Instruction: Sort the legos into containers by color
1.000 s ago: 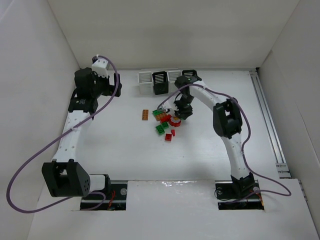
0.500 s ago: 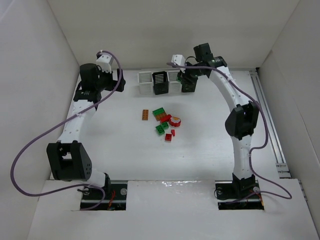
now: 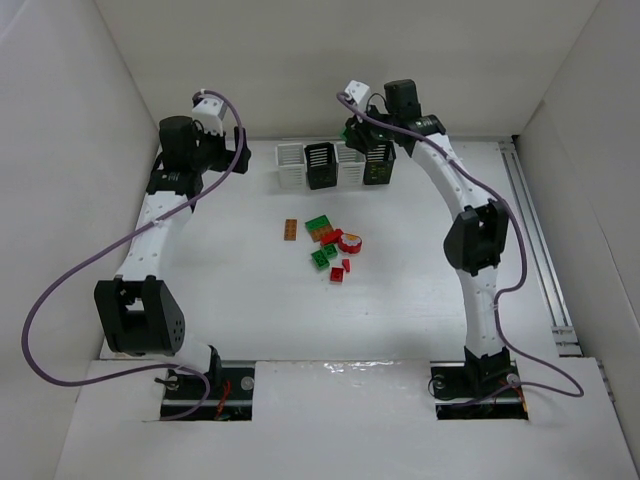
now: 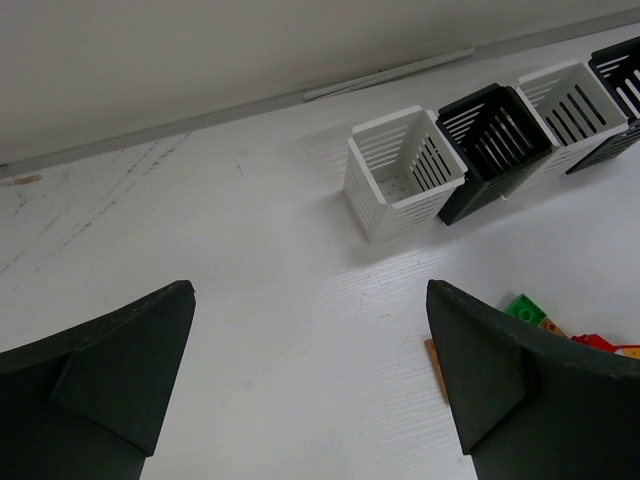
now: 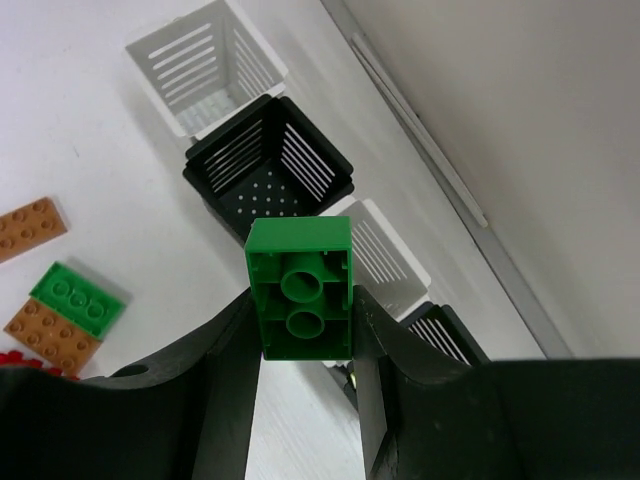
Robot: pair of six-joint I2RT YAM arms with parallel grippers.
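My right gripper (image 5: 303, 300) is shut on a green lego brick (image 5: 300, 262), held with its hollow underside facing the camera. In the top view that gripper (image 3: 364, 136) hangs over the right end of the row of containers: white (image 3: 290, 166), black (image 3: 321, 165), white (image 3: 349, 163), black (image 3: 378, 165). Below the brick, the right wrist view shows the bins: white (image 5: 210, 65), black (image 5: 268, 170), white (image 5: 385, 255), black (image 5: 450, 335). The remaining legos (image 3: 330, 245) lie in a loose pile mid-table. My left gripper (image 4: 310, 290) is open over bare table left of the bins.
An orange brick (image 3: 290, 229) lies apart at the left of the pile. Green (image 5: 78, 298) and orange (image 5: 50, 335) plates show at the right wrist view's lower left. White walls close in the table on three sides, and a rail (image 3: 535, 240) runs along the right.
My right arm has lifted from the pile with the green brick and swung back over the row of bins. The left arm has shifted slightly toward the back wall.
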